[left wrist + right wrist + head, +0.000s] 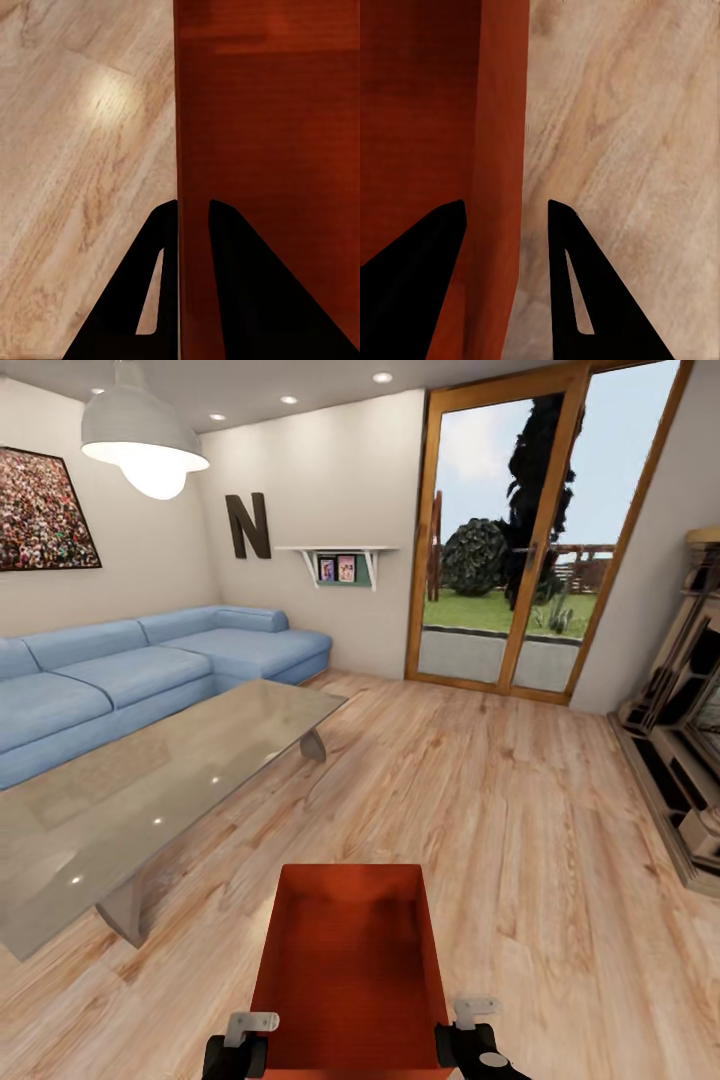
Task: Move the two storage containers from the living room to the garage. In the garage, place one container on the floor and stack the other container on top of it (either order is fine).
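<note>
Red-orange bin walls between both jaws

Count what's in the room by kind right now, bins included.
Red bins: 1
Sofas: 1
Glass tables: 1
Ceiling lamps: 1
Wall pictures: 1
Wall shelves: 1
Total: 6

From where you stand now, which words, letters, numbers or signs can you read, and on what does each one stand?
"N": one large dark letter mounted on the white wall above the blue sofa.
Two small framed pictures on the wall shelf: too small and blurred to read.
Framed picture on the left wall: a speckled image, no legible text.
Storage container: plain, no label visible.
</note>
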{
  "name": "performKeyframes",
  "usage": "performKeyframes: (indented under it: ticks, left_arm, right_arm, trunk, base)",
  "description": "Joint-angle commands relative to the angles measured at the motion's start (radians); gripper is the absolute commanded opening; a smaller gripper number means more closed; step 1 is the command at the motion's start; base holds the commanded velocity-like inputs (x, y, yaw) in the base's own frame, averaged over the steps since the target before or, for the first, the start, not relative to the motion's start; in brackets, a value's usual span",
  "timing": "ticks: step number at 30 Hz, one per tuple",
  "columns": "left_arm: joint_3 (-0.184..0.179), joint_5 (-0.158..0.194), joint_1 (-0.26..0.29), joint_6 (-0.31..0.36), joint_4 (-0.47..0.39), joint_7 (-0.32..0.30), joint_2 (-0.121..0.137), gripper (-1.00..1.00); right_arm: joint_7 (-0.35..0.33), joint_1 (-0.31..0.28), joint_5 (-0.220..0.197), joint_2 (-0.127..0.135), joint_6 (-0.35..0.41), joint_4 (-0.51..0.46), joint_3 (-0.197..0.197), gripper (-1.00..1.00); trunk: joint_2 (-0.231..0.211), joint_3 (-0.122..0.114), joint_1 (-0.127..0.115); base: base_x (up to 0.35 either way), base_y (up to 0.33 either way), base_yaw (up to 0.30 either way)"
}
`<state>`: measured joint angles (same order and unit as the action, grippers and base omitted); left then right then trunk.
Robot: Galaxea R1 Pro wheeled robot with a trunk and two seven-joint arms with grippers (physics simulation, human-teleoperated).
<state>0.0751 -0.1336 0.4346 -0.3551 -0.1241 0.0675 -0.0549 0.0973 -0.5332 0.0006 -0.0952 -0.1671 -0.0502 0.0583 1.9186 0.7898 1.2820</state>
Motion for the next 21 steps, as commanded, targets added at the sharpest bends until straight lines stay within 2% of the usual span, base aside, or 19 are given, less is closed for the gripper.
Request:
performKeyframes:
  ticks: [1, 21]
  left_arm:
    - [0.032, -0.009, 0.001, -0.004, 0.0, 0.014, 0.0, -1.0]
    - [0.032, -0.009, 0.001, -0.004, 0.0, 0.014, 0.0, -1.0]
  right_arm:
    - [0.009, -0.001, -0.003, 0.0, -0.003, 0.001, -0.001, -1.0]
    - [0.009, -0.001, -0.003, 0.0, -0.003, 0.001, -0.001, -1.0]
  trunk:
    - [0.0, 0.001, 0.0]
    - [0.0, 0.001, 0.0]
  base:
    - [0.0, 0.0, 0.213]
    - [0.0, 0.0, 0.271]
